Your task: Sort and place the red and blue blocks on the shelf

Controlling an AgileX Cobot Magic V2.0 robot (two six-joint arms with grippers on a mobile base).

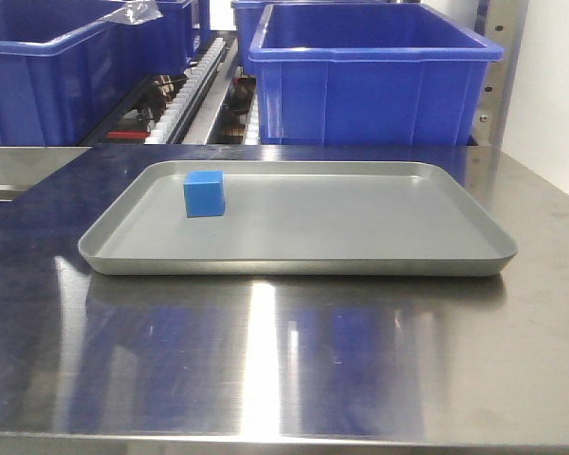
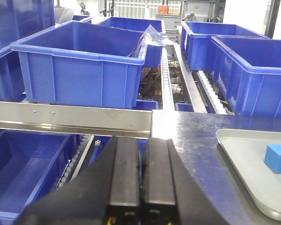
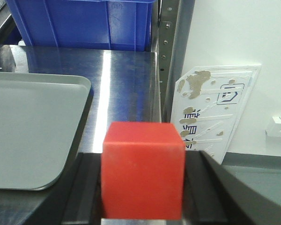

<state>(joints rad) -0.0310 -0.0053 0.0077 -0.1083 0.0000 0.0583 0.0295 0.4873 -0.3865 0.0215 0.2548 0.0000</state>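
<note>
The blue block (image 1: 204,193) sits on the back left part of the grey tray (image 1: 360,227); the left wrist view has the blue block (image 2: 278,158) at its right edge. In the right wrist view the red block (image 3: 144,168) fills the gap of my right gripper (image 3: 144,161), which is shut on it above the steel table, right of the tray (image 3: 33,131). My left gripper (image 2: 141,140) is shut and empty, hovering at the table's left end, facing the shelf's steel front rail (image 2: 70,117) with its two screws. Neither gripper appears in the front view.
Large blue bins (image 1: 370,76) stand on the shelf behind the table (image 1: 284,360), with roller tracks (image 2: 166,79) between them. Another bin (image 2: 23,168) sits below the rail. A steel upright (image 3: 171,47) and a white panel (image 3: 215,108) lie past the table's right edge.
</note>
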